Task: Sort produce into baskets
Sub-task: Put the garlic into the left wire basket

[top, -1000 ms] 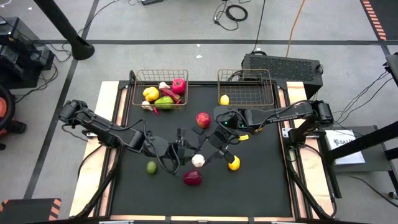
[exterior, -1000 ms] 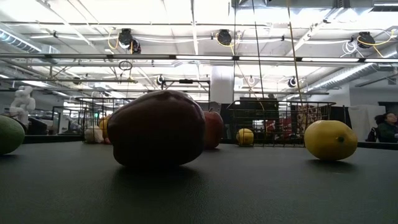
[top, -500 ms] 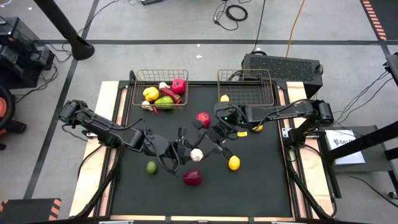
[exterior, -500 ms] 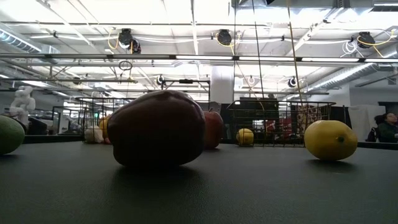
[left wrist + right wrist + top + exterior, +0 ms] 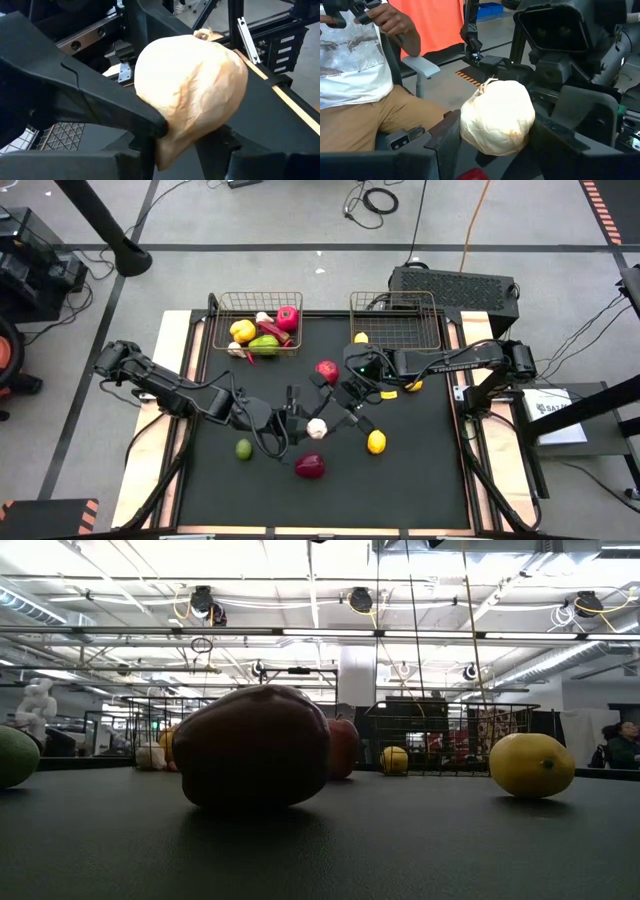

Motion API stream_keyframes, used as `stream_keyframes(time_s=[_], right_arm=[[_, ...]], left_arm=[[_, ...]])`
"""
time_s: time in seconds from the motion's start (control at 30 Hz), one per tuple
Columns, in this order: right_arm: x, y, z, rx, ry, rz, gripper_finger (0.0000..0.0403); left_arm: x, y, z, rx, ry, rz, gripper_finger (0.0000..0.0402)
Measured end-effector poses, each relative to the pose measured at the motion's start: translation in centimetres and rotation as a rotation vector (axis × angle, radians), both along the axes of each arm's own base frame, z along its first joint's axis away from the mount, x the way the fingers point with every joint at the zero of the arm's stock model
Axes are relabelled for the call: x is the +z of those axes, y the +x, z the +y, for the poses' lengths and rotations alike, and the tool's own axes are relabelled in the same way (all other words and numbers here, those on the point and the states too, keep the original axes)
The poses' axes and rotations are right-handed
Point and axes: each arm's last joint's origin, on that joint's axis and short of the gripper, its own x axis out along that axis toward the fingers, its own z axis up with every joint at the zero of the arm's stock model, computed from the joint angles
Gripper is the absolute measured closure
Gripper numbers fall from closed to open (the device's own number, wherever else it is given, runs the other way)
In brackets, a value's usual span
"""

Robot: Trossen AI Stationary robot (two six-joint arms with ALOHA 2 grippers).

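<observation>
A white garlic (image 5: 317,427) is between my two grippers over the middle of the black mat; it also shows in the left wrist view (image 5: 190,90) and the right wrist view (image 5: 497,117). My left gripper (image 5: 305,425) is shut on it. My right gripper (image 5: 335,415) is open, one finger on each side of the garlic; I cannot tell whether it touches. The left basket (image 5: 222,330) holds several pieces of produce. The right basket (image 5: 400,320) holds a lemon (image 5: 361,339). A red apple (image 5: 327,370), a lemon (image 5: 376,442), a lime (image 5: 243,448) and a purple onion (image 5: 310,466) lie on the mat. My left gripper pinches the garlic's bulb by its two sides (image 5: 155,125) between its two fingers, coming level from the table's left. The garlic's stem tip (image 5: 202,34) points back between the fingers. The low view shows neither gripper nor garlic at mat level.
Another yellow piece (image 5: 413,386) lies partly under my right arm. A black box (image 5: 455,285) stands behind the right basket. A seated person (image 5: 360,75) shows beyond the table in the right wrist view. The mat's near part (image 5: 400,490) is bare.
My left gripper has carried the garlic a little toward the far edge. My right gripper has gone from beside the near lemon toward the table's left and far edge, up to the garlic. The lemon has stayed where it was.
</observation>
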Motion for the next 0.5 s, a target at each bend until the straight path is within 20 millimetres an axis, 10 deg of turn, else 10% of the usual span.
stream_keyframes(time_s=[0.5], right_arm=[[-0.03, -0.04, 0.01, 0.006, 0.004, 0.008, 0.0195]], left_arm=[[-0.05, -0.03, -0.05, -0.005, 0.002, 0.006, 0.0324]])
